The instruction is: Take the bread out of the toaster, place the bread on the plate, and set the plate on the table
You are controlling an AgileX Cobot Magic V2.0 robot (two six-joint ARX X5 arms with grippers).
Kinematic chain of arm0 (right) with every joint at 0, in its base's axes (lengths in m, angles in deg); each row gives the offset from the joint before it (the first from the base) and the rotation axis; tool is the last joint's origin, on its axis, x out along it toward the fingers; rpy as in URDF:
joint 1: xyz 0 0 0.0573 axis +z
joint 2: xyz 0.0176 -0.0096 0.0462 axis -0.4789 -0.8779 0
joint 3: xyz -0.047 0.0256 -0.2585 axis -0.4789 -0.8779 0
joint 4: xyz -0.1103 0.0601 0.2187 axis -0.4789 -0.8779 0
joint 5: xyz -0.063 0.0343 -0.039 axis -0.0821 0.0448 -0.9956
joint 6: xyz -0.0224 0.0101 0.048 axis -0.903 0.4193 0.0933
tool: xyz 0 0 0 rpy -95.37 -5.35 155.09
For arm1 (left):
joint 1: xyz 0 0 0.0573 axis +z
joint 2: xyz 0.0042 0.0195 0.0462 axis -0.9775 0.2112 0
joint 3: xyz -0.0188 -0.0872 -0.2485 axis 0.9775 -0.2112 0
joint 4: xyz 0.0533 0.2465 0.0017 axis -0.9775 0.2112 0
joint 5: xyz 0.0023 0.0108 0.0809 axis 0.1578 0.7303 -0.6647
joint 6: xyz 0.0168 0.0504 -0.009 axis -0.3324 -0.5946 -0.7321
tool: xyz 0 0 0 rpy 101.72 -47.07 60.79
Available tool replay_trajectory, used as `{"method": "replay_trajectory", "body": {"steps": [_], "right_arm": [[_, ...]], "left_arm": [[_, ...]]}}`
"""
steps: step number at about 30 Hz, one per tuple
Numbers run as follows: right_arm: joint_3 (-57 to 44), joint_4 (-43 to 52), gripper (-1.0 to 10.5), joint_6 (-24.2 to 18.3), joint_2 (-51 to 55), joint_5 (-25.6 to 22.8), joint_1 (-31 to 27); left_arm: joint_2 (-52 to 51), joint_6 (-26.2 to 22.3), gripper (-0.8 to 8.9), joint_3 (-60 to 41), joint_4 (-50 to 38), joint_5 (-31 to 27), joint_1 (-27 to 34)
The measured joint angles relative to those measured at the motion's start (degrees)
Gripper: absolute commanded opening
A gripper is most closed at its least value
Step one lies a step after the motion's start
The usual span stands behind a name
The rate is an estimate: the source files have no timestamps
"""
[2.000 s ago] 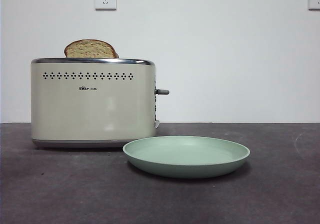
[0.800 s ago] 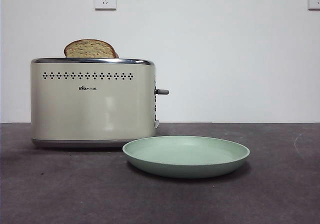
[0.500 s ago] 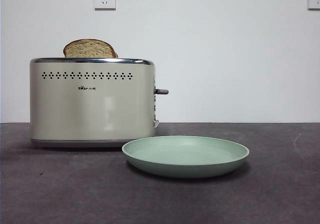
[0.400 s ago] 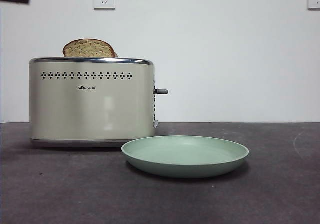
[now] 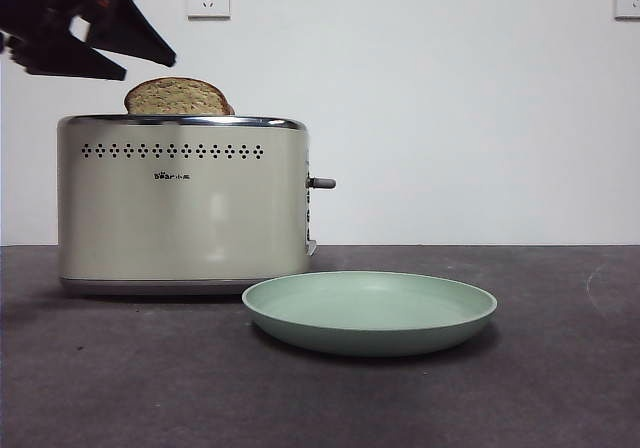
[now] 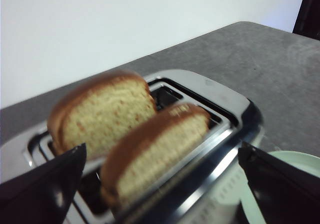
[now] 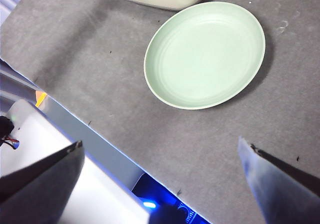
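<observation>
- Step: reaching for bread. Left end effector [image 5: 135,60], jaws spread, hovers just above tan dome-topped bread slice [image 5: 178,97] standing in cream chrome-rimmed toaster [image 5: 183,208].
- Next: descend, straddle the slice, close.
- Right end effector [image 7: 160,184] spread, high above dark grey counter, to the near side of mint-green round plate [image 7: 205,54].

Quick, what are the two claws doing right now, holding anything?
Left gripper: jaws open, holding nothing, above the toaster.
Right gripper: jaws open, holding nothing, above the table.

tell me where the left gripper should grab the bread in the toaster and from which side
Probably the domed top of the bread, the only part clear of the toaster slot. Come straight down with the left gripper, its open jaws straddling the slice's flat faces.
</observation>
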State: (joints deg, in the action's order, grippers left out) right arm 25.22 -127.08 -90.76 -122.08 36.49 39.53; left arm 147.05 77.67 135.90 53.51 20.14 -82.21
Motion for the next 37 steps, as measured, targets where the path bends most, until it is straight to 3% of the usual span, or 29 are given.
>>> {"method": "replay_trajectory", "body": {"steps": [9,14,17,27,37], "right_arm": [[0.00,-0.02,6.3,0.44,-0.02,-0.02,0.00],[0.00,-0.02,6.3,0.44,-0.04,-0.02,0.00],[0.00,-0.02,6.3,0.44,-0.09,-0.02,0.00],[0.00,-0.02,6.3,0.44,-0.13,-0.02,0.00],[0.00,-0.02,6.3,0.44,-0.13,-0.02,0.00]], "left_arm": [[9.27,-1.29,5.32,7.08,3.74,-0.98,-1.62],[9.33,-1.66,1.33,7.10,4.26,-2.75,-3.45],[9.33,-1.70,-0.17,7.17,4.22,-3.23,-3.65],[7.50,-1.73,-0.08,7.63,5.79,-4.13,-3.56],[-3.52,-1.88,-0.09,7.76,7.48,-3.41,-3.65]]}}
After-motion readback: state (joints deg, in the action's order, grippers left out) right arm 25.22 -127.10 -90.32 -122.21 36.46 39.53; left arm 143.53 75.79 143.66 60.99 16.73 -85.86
